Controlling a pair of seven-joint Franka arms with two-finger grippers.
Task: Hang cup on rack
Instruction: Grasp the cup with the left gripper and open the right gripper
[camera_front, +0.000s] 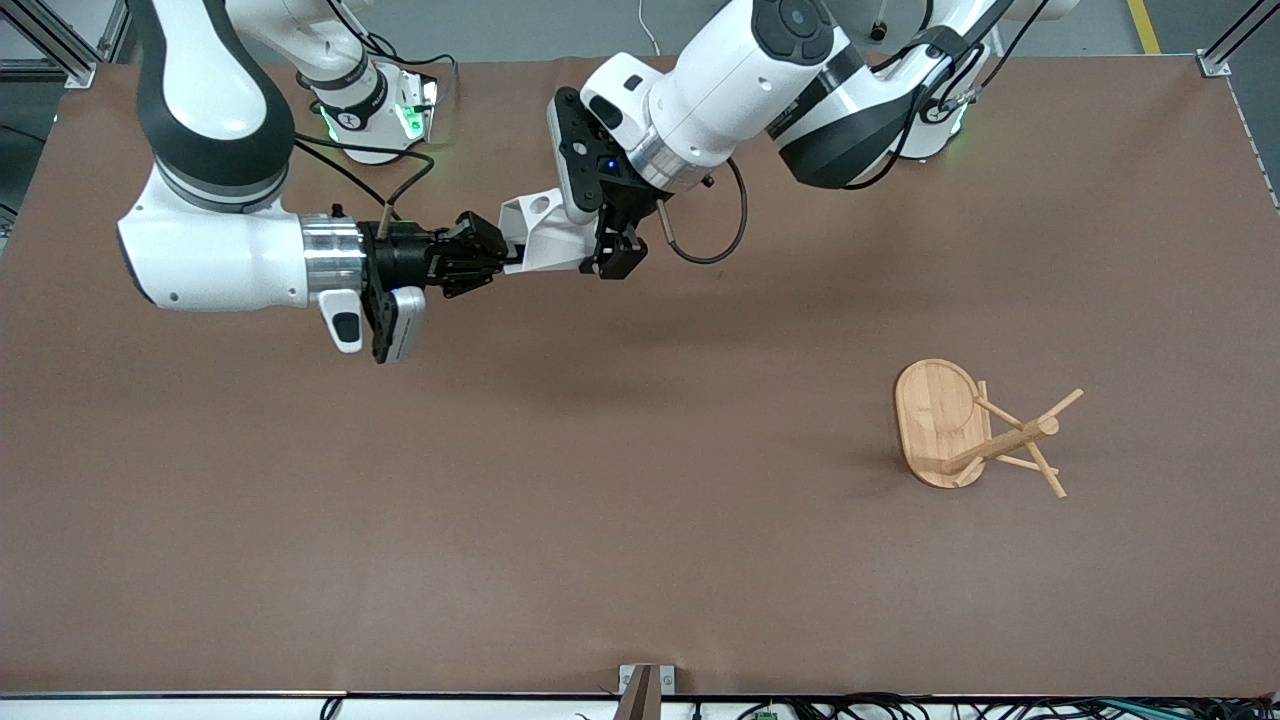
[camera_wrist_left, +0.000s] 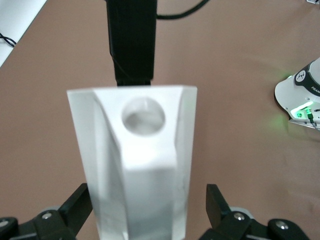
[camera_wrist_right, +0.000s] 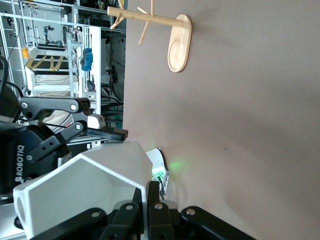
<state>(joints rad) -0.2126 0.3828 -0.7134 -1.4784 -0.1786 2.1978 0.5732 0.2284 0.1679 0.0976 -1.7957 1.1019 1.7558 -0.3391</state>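
The white faceted cup (camera_front: 545, 238) hangs in the air over the table's middle, lying sideways with its pierced handle up. My right gripper (camera_front: 497, 255) is shut on the cup's wall at the rim (camera_wrist_right: 85, 195), one finger inside and one outside. My left gripper (camera_front: 615, 255) stands open around the cup's other end. In the left wrist view its fingers (camera_wrist_left: 80, 205) flank the cup (camera_wrist_left: 137, 165) with a small gap on each side. The bamboo rack (camera_front: 975, 430) stands on the table toward the left arm's end, with nothing on its pegs (camera_wrist_right: 170, 30).
Brown table mat (camera_front: 600, 520) spreads wide under both arms. The right arm's base (camera_front: 375, 110) and the left arm's base (camera_front: 940, 110) stand at the table's edge farthest from the front camera. A small bracket (camera_front: 645, 685) sits at the nearest edge.
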